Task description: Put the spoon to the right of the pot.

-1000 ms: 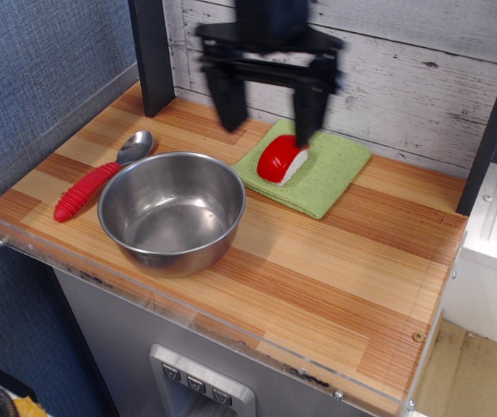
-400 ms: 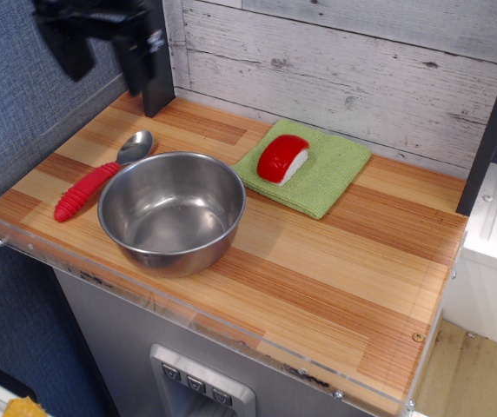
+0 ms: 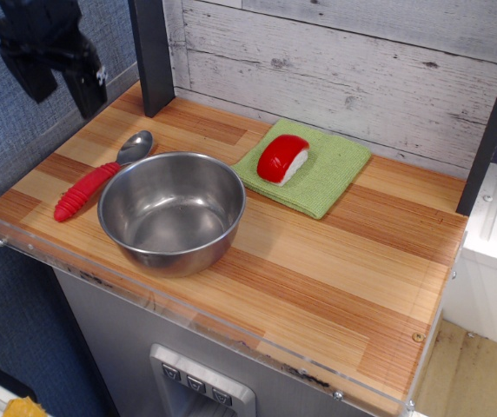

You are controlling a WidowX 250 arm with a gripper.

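The spoon [image 3: 101,177] lies on the wooden counter just left of the pot, its silver bowl pointing to the back and its red ribbed handle toward the front left. The pot [image 3: 172,211], a shiny steel bowl, stands empty at the front left of the counter. My gripper [image 3: 62,87] hangs in the air at the top left, above and behind the spoon, with its two black fingers apart and nothing between them.
A red-and-white sushi toy [image 3: 282,159] rests on a green cloth [image 3: 305,168] behind the pot. A dark post [image 3: 151,54] stands at the back left. Bare wooden counter [image 3: 344,261] stretches right of the pot. A clear rim edges the front.
My gripper has swung from above the sushi toy and cloth across to the far left, and now sits a little lower, above the spoon's end of the counter. Nothing on the counter moved.
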